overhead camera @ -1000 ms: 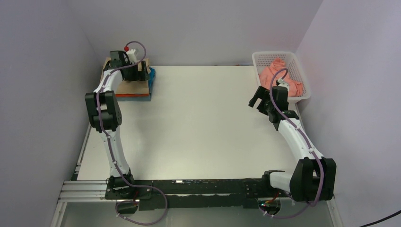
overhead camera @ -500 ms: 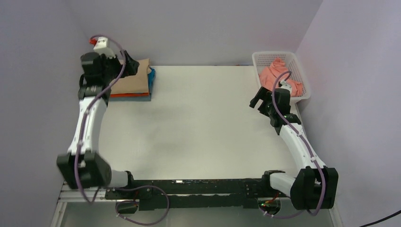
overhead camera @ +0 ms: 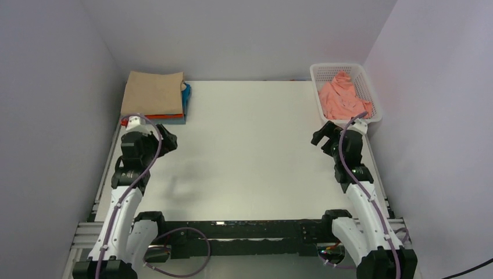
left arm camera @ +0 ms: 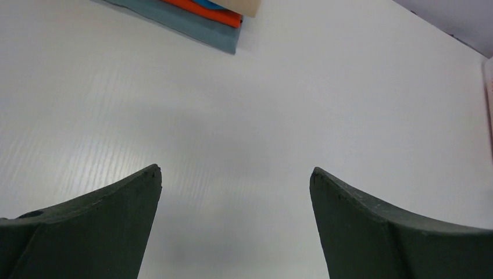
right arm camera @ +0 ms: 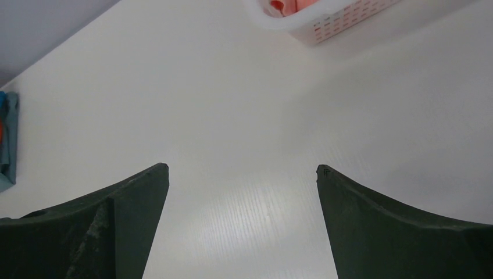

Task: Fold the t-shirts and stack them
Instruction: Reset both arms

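Note:
A folded stack lies at the far left corner, with the tan t-shirt [overhead camera: 152, 93] on top and orange-red [left arm camera: 200, 11], blue [overhead camera: 186, 96] and grey [left arm camera: 197, 26] edges below it. A crumpled salmon pink t-shirt [overhead camera: 340, 96] fills the white mesh basket [overhead camera: 337, 65] at the far right. My left gripper [overhead camera: 168, 141] hovers open and empty in front of the stack, over bare table [left arm camera: 235, 171]. My right gripper [overhead camera: 321, 135] is open and empty too, just in front of the basket [right arm camera: 242, 167].
Purple walls close in the table on the left, back and right. The basket's corner [right arm camera: 337, 23] shows at the top of the right wrist view. The stack's edge [right arm camera: 7, 139] shows at its left. The arms' bases and a black rail [overhead camera: 244, 229] line the near edge.
My left arm has pulled back from over the stack to the near left, leaving the tan shirt uncovered. The right arm has drawn back a little from the basket. Both grippers stayed open.

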### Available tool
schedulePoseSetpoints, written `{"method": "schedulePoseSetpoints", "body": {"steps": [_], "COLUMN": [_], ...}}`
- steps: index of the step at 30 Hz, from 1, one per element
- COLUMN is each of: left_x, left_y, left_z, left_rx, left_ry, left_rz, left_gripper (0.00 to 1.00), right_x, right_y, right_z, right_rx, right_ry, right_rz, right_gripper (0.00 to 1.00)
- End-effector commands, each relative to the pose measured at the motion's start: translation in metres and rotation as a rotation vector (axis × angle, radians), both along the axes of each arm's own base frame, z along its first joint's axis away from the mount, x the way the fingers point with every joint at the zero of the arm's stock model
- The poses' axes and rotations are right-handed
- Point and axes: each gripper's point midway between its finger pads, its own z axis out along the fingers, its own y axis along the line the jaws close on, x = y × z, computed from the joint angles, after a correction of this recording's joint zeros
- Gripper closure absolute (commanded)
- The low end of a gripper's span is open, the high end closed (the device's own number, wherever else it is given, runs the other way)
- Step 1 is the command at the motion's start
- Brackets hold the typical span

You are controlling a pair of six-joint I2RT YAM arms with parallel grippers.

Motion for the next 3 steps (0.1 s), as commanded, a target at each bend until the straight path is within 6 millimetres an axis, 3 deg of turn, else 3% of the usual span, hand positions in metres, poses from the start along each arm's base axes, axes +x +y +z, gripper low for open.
{"method": "schedulePoseSetpoints", "body": {"steps": [1, 3], "left_x": [0.0026, 0.0026], "left_y": [0.0096, 0.0094], "left_z": [0.0481, 0.0519], "left_rx": [0.032, 0.032], "left_ry": [-0.118, -0.143], "left_rz": [0.048, 0.046], "left_gripper": [0.01, 0.01], "right_x": [0.0053, 0.0037], "right_y": [-0.0088, -0.0119], "right_z": [0.0303, 0.0323], "right_rx": [-0.026, -0.022], "right_ry": [-0.139, -0.144], "right_rz": [-0.037, -0.06], "right_gripper": [0.0, 0.0]}}
